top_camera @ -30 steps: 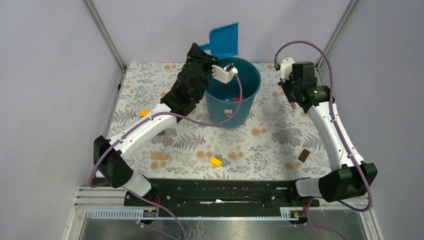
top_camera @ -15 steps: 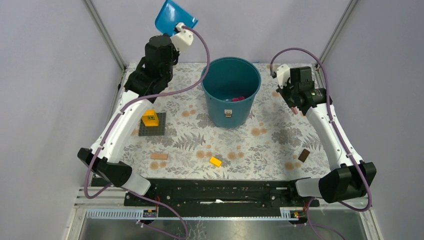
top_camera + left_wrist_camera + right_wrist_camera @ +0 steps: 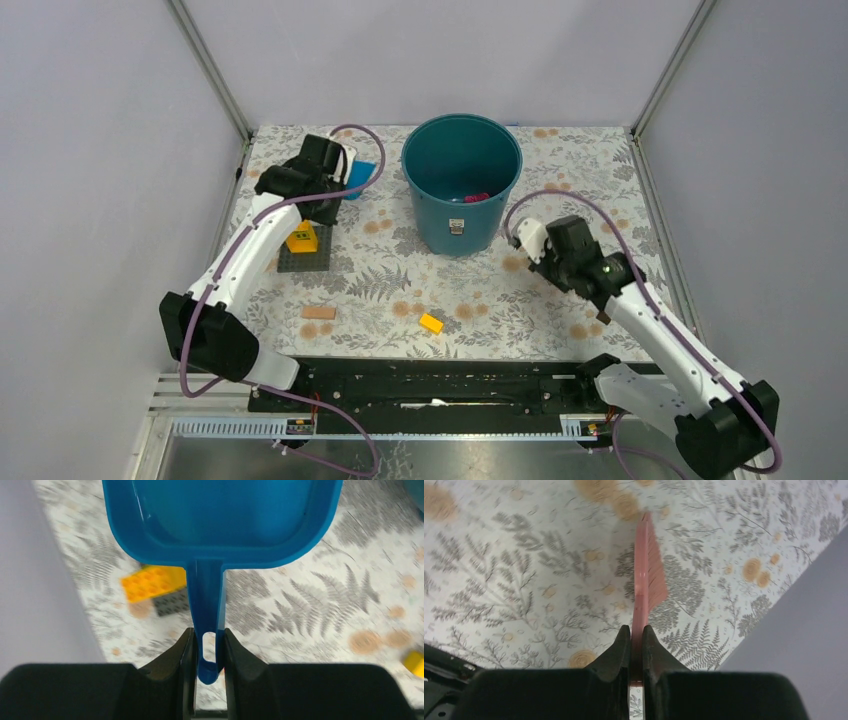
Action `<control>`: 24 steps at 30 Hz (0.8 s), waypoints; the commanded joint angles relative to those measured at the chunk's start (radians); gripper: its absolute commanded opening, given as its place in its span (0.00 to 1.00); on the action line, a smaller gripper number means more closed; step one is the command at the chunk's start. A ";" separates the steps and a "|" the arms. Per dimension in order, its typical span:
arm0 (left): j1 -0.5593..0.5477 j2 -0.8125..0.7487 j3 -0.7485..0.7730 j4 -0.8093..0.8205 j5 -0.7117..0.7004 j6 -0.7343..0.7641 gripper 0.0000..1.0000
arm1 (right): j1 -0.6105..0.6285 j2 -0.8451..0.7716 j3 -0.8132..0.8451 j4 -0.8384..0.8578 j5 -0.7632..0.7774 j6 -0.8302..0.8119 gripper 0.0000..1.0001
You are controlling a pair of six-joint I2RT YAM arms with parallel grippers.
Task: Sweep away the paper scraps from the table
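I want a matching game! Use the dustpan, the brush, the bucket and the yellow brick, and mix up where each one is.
Things:
1. dustpan
2. brush
3. bucket
4. yellow brick

Places:
A. on the grey plate
B. in the right gripper
C. standing at the far middle of the table
D. in the left gripper

Pairs: 1-D, 2-B, 3-C, 4-A

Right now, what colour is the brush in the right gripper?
Pink brush; right wrist view shows it best.
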 commanded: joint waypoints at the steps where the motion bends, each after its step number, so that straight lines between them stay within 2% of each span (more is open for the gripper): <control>1: -0.002 -0.044 -0.072 -0.009 0.210 -0.119 0.00 | 0.095 -0.093 -0.120 0.001 -0.006 -0.004 0.00; 3: -0.001 -0.029 -0.093 -0.010 0.284 -0.118 0.00 | 0.129 -0.125 -0.149 0.001 -0.006 -0.004 0.00; 10: 0.005 0.018 -0.157 -0.007 0.339 -0.151 0.00 | 0.223 -0.187 -0.273 0.001 -0.006 -0.004 0.00; 15: 0.005 0.050 -0.224 -0.011 0.401 -0.170 0.01 | 0.236 -0.170 -0.263 0.001 -0.006 -0.004 0.00; 21: 0.005 0.063 -0.275 -0.028 0.438 -0.177 0.30 | 0.237 -0.133 -0.198 0.001 -0.006 -0.004 0.00; 24: 0.005 0.067 -0.283 -0.023 0.470 -0.183 0.36 | 0.237 -0.129 -0.175 0.001 -0.006 -0.004 0.00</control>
